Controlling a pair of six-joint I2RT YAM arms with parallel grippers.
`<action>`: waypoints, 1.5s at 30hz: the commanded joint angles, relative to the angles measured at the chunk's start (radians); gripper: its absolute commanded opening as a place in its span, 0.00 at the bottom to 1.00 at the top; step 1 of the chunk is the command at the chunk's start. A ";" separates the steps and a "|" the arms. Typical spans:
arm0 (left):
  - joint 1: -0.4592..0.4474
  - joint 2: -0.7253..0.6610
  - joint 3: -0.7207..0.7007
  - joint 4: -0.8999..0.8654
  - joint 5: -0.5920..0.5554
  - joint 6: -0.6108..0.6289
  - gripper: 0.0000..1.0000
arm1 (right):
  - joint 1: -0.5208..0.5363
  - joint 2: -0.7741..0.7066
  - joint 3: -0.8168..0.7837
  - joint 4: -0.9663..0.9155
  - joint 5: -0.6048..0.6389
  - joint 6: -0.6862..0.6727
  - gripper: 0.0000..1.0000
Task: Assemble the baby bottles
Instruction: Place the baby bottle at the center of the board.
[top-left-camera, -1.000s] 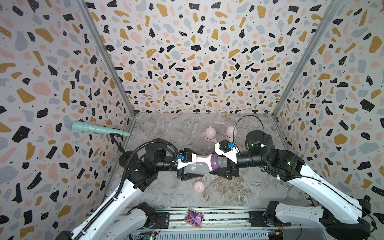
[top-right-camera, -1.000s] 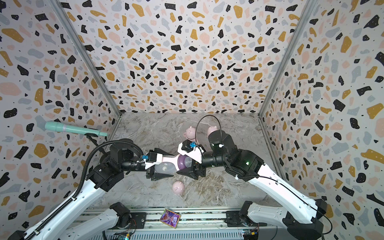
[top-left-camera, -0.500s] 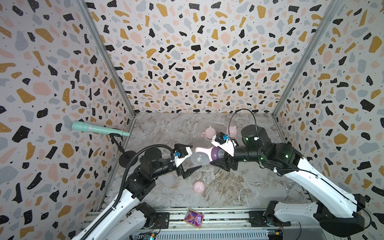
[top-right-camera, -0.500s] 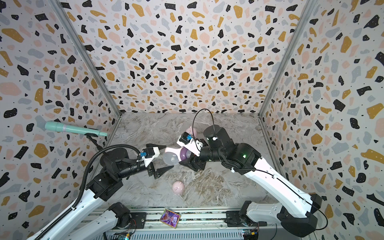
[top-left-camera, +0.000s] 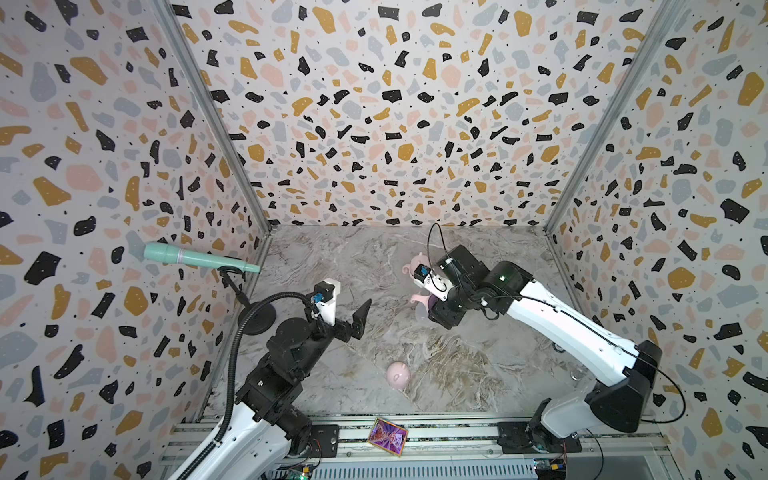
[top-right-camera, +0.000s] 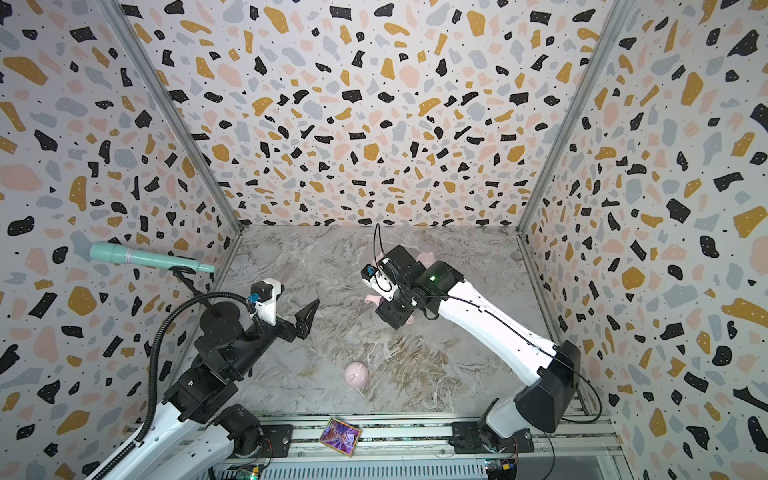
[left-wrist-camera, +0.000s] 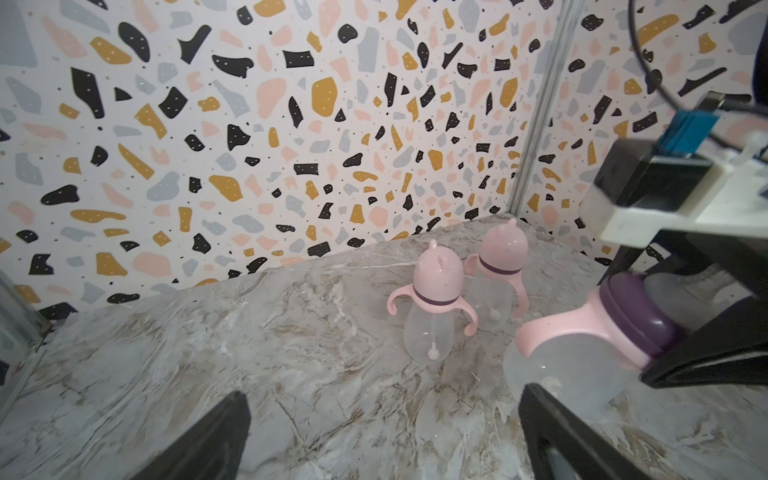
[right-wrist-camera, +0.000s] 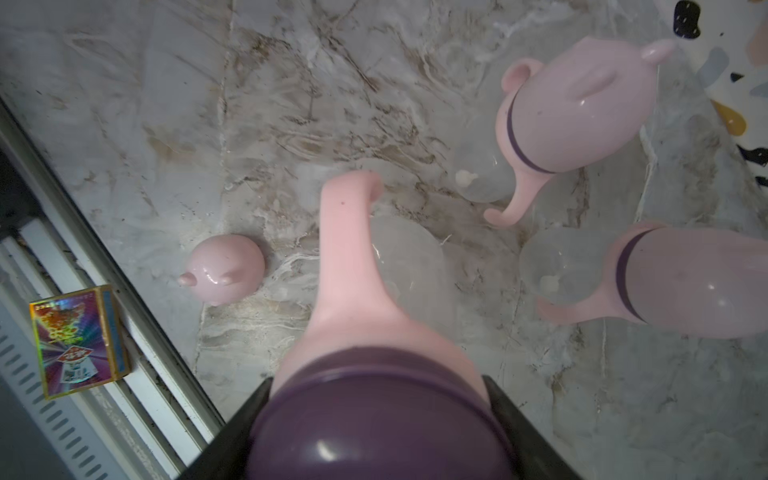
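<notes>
mic: teal, near level, clipped on black stand; well apart from left gripper jaws, on their wall side
card box: holographic, on rail; well behind jaws of left gripper and right gripper, roughly between them
tabletop: grey marble, below both sets of jaws
walls: terrazzo print, ahead of left jaws

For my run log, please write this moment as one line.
left gripper open, empty | right gripper holding uncapped bottle | loose cap on table
</notes>
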 joint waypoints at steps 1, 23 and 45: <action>0.004 0.007 0.038 -0.047 -0.082 -0.063 1.00 | -0.026 0.006 0.005 -0.028 -0.019 0.014 0.24; 0.004 -0.054 0.010 -0.072 -0.033 0.024 1.00 | -0.091 0.215 -0.012 0.011 -0.073 0.034 0.30; 0.004 -0.027 -0.004 -0.084 -0.147 0.006 1.00 | -0.074 0.151 0.053 -0.019 -0.030 0.068 0.99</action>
